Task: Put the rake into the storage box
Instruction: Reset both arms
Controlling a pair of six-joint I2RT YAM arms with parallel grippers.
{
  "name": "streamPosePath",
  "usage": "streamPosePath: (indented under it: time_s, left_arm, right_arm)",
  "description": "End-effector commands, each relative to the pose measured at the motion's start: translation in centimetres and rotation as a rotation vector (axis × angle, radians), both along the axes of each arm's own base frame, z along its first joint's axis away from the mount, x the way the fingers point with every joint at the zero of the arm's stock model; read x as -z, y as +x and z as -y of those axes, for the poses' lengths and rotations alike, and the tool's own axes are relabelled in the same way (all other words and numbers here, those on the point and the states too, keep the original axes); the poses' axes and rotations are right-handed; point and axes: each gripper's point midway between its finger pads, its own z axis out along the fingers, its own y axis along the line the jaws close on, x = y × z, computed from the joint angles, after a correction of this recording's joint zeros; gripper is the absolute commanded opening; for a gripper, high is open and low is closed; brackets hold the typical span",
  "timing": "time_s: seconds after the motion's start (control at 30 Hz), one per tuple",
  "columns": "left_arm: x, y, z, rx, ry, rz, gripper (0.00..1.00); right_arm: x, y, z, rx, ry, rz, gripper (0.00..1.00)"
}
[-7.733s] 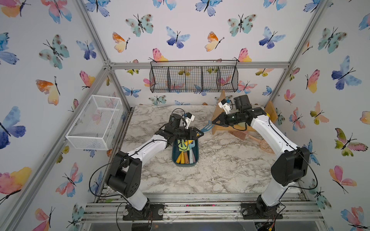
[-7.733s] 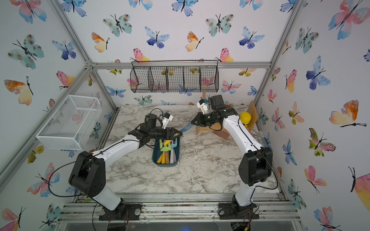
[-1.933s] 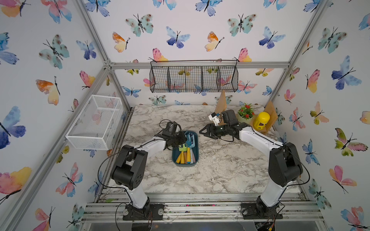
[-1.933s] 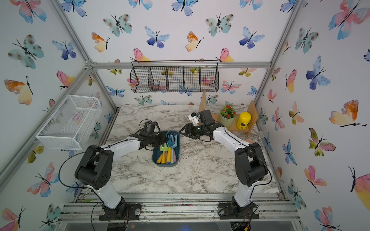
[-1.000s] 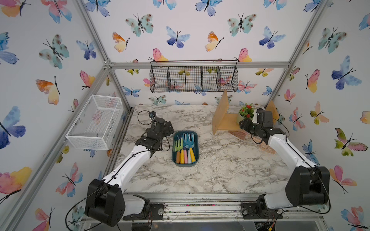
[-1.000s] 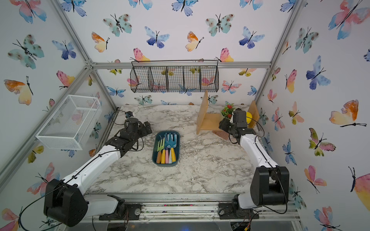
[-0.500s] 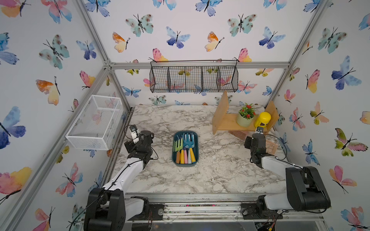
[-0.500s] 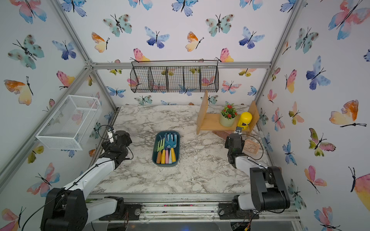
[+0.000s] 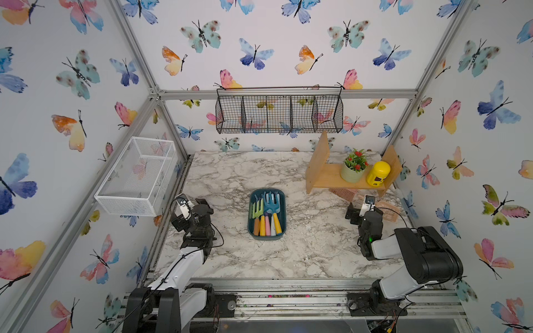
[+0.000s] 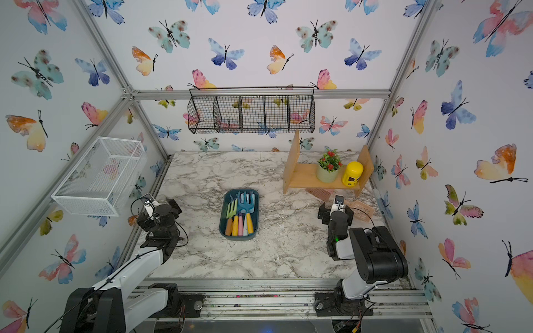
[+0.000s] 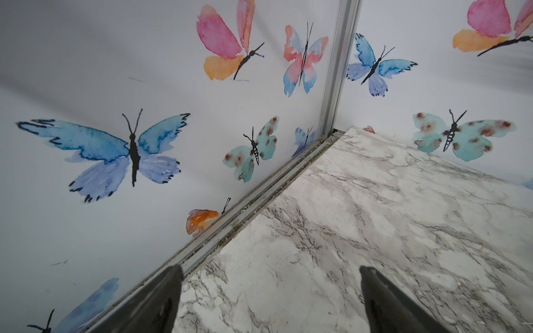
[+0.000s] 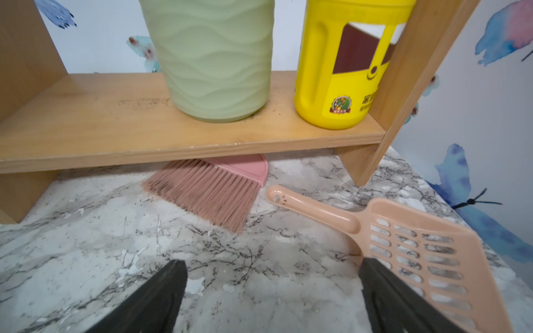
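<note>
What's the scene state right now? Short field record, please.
box: storage box mid-table
rake: blue, lying in the box, beside green fork
left arm: left fingers open, empty, by the left table edge
right arm: right fingers open, empty, facing shelf, scoop close by
task: looks done
</note>
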Motion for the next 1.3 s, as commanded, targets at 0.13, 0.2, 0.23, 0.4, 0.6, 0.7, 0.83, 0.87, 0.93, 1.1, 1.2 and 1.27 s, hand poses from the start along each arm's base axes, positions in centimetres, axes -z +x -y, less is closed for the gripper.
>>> streamPosePath:
  time_s: [0.13,0.2,0.23,0.4,0.6,0.7,0.83,0.87,0.93,1.1,1.2,1.27]
  left_arm:
    - [2.2,1.0,-0.1,0.046,-0.036,0.001,0.99]
    - [2.8,1.7,1.0,0.126,-0.073,0.023,0.99]
    - [3.1,2.1,1.6,0.163,-0.097,0.031,0.99]
    - [4.4,3.4,4.2,0.339,-0.087,0.055,0.99]
    - [4.6,3.4,7.9,0.527,0.041,0.113,0.99]
    - [5.7,3.9,8.0,0.527,-0.008,0.019,0.98]
    - [5.5,3.8,7.9,0.516,0.013,0.044,0.99]
    - [5.6,3.8,7.9,0.514,0.003,0.024,0.99]
    - [5.3,3.8,7.9,0.511,0.016,0.053,0.99]
    - [5.6,3.8,7.9,0.513,0.008,0.031,0.99]
    - [5.5,3.8,7.9,0.512,0.009,0.035,0.99]
    - [5.5,3.8,7.9,0.512,0.010,0.035,0.99]
  right_arm:
    - [-1.5,0.5,-0.4,-0.023,0.001,0.057,0.99]
    - [-1.4,0.4,-0.4,-0.023,0.001,0.056,0.99]
    - [-1.5,0.5,-0.4,-0.023,0.001,0.057,0.99]
    - [-1.5,0.4,-0.4,-0.023,0.001,0.057,0.99]
    - [-1.5,0.5,-0.4,-0.025,0.001,0.057,0.99]
    - [-1.4,0.5,-0.4,-0.025,0.001,0.056,0.99]
    - [-1.5,0.5,-0.4,-0.025,0.001,0.057,0.99]
    - [-1.5,0.5,-0.4,-0.025,0.001,0.057,0.99]
    - [-1.5,0.5,-0.4,-0.025,0.001,0.056,0.99]
    - [-1.4,0.4,-0.4,-0.025,0.001,0.055,0.99]
    - [-1.5,0.5,-0.4,-0.025,0.002,0.058,0.99]
    - [-1.5,0.5,-0.4,-0.025,0.001,0.057,0.99]
